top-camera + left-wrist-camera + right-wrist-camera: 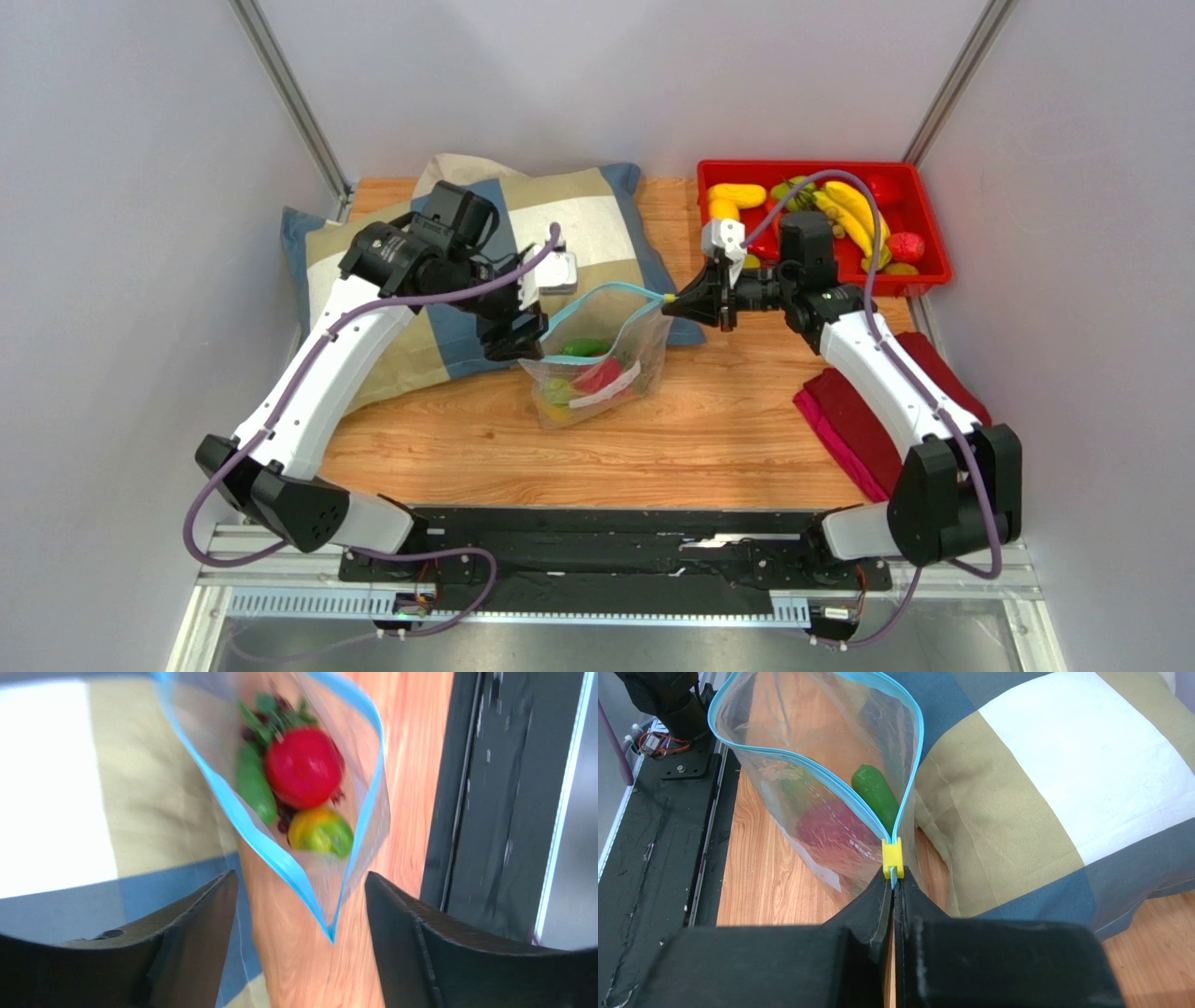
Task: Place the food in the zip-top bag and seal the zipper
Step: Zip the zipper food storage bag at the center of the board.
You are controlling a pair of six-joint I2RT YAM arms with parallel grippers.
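The zip-top bag (596,371) stands on the wooden table with its mouth wide open. Inside lie food pieces: a red one (303,766), a green one (254,787) and a yellow-green one (321,831). My right gripper (683,298) is shut on the right end of the blue zipper (915,756), just behind the yellow slider (893,855). My left gripper (516,336) is open at the bag's left end. The blue corner of the mouth hangs between its fingers (203,924) without touching them. More food, bananas (856,210) among it, fills the red tray (814,286).
A checked pillow (589,210) lies at the back left, right behind the bag. A dark red cloth (863,420) lies under the right arm. The black base rail (603,539) runs along the near edge.
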